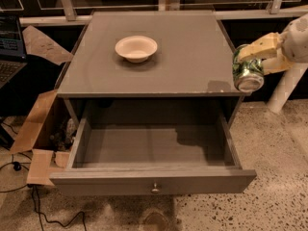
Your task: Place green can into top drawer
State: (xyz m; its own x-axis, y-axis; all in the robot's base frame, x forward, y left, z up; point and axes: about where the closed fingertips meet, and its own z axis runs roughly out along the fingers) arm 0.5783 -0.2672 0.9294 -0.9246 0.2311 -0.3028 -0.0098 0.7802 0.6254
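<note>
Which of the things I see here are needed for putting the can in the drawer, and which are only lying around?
For the job: green can, held by the gripper beside the right edge of the cabinet; top drawer, pulled open.
Lying about: cream bowl on the cabinet top; cardboard and cables on the floor at left.
</note>
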